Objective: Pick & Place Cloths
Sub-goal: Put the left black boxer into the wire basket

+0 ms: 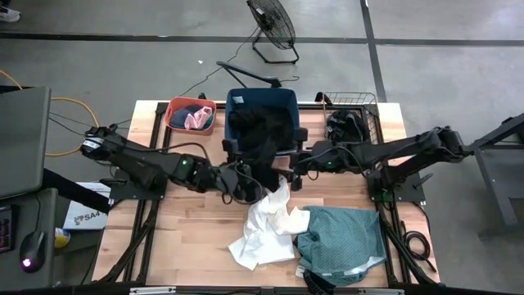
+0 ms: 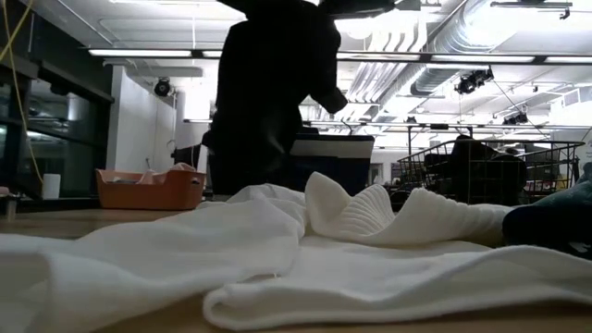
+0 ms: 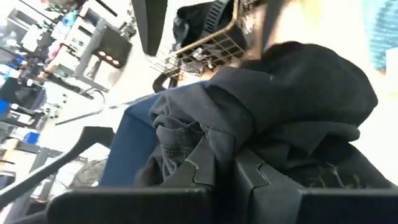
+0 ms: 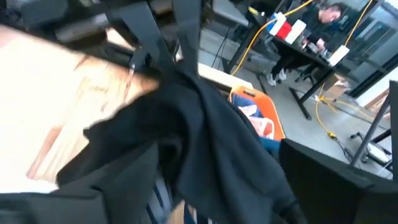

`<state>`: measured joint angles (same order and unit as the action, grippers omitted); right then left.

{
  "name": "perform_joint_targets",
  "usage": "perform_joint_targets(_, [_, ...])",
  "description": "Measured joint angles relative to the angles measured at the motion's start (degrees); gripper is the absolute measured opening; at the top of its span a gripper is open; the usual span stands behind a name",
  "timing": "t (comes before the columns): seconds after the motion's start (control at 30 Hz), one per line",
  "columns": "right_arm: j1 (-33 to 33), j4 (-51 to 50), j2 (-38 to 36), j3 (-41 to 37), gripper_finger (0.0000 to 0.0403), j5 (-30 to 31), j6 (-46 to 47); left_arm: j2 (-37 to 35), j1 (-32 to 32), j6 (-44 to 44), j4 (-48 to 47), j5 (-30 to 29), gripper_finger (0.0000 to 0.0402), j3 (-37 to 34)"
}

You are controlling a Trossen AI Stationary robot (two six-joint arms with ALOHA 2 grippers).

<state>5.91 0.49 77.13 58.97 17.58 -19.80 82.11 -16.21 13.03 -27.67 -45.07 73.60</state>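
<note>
Hanging from your clamped left gripper (image 1: pixel 243 185), the black garment (image 1: pixel 258 139) trails toward twelve o'clock over the navy tub (image 1: pixel 288 100); right gripper (image 1: pixel 296 168), apart, sits at three o'clock.

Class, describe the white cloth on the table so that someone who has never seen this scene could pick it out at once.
Start at the wooden table and look to the middle of its near half, in front of the navy tub. The white cloth lies crumpled there, touching the teal-green cloth on its right. It is the only white fabric on the tabletop; its neighbours are teal or black.
</note>
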Motion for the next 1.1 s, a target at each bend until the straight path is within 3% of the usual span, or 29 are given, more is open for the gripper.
perform_joint_targets(0.1, [0.0,3.0,1.54,0.01,0.0382,-0.04,-1.65,0.0,1.16,1.94,2.41,0.01,0.0008,0.0])
perform_joint_targets(0.17, [0.0,4.16,2.52,0.01,0.0393,-0.07,-2.43,0.0,2.12,2.2,4.12,0.01,0.0008,0.0])
perform_joint_targets(0.3, [0.0,6.1,4.13,-0.01,0.0384,-0.02,-1.54,0.0,3.92,2.93,7.42,0.18,0.0008,0.32])
perform_joint_targets(0.63, [-0.7,17.38,10.1,0.04,0.0398,0.63,-1.5,0.47,5.05,4.9,7.38,5.11,0.0007,8.96])
perform_joint_targets(0.93, [-0.68,28.78,13.14,0.08,0.0396,3.52,-7.14,0.46,5.05,6.22,8.03,8.73,0.0007,12.41])
perform_joint_targets(1.1, [-0.62,31.69,13.15,0.08,0.0369,4.65,-7.03,0.46,5.05,6.22,10.45,11.59,0.0007,12.66])
